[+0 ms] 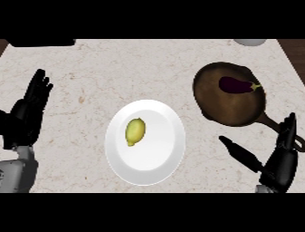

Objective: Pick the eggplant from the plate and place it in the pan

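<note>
Spanning the frame, marble counter (pixel 88 68); white plate (pixel 156 163) centre holding a lemon (pixel 135 131); dark pan (pixel 230 111) upper right, eggplant (pixel 238 85) lying inside it. Left robot hand (pixel 22 117) at left edge, fingers straight, holding nothing. Right robot hand (pixel 278 156) lower right by pan handle, spread open, empty.

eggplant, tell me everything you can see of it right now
The eggplant is small, dark purple and glossy, with a stem cap at its right end. It lies on its side inside the brown pan, in the upper part of the bowl, resting on the pan's floor. No hand touches it, and it is off the white plate.
</note>
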Controlling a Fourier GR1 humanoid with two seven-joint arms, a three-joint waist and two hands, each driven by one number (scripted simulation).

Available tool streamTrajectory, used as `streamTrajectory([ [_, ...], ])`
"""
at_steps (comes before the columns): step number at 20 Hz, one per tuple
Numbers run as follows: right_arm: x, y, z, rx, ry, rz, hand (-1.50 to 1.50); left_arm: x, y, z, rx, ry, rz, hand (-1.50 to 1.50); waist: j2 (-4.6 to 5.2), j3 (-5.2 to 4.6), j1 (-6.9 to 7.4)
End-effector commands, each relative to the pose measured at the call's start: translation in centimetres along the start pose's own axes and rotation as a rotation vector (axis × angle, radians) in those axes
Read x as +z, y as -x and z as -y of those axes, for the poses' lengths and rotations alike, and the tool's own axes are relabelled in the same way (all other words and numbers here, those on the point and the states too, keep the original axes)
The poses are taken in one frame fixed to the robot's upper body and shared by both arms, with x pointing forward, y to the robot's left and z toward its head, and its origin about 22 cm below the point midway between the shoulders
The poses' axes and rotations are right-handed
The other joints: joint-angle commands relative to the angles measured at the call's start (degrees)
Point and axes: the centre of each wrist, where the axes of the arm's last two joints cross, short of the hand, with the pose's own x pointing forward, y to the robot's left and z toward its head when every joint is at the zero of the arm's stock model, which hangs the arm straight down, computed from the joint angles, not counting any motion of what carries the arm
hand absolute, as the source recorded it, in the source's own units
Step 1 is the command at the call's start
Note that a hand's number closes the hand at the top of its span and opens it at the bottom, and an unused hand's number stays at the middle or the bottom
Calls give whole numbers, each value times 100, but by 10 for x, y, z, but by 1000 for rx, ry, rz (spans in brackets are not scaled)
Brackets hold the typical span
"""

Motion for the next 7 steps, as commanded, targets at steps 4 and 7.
streamTrajectory([
  [4,69,-53,43,25,-5,-22,-150,-3,-14,21,-1,36,17,0,67,9,144],
  [7,78,-61,41,70,10,-41,-150,-11,1,15,14,38,12,0,90,12,185],
])
